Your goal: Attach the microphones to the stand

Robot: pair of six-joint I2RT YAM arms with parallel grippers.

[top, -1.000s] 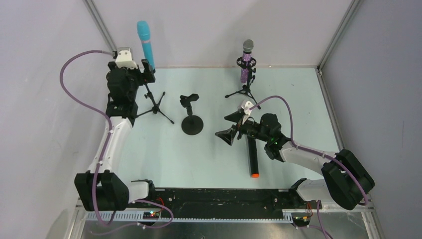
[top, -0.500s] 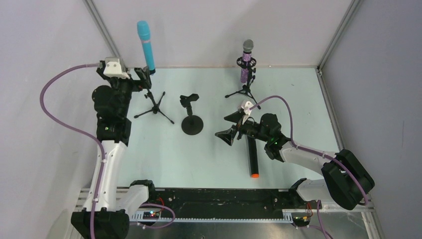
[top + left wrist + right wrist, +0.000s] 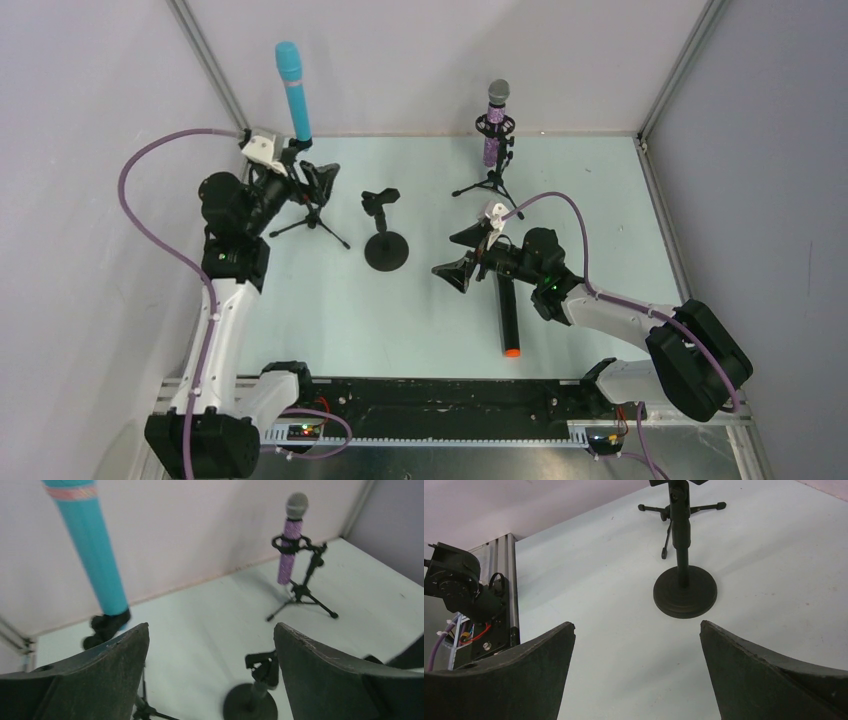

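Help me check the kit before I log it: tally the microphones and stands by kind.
Microphones: 3 (light-blue microphone, purple microphone, black microphone)
Tripod stands: 2 (left tripod stand, right tripod stand)
Round-base stands: 1 (round-base stand)
Total: 6

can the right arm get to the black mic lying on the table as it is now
Probably yes. The black microphone lies flat with nothing on it, its far end under that arm. The right gripper is open and empty but points past it, so it would likely need to draw back first.
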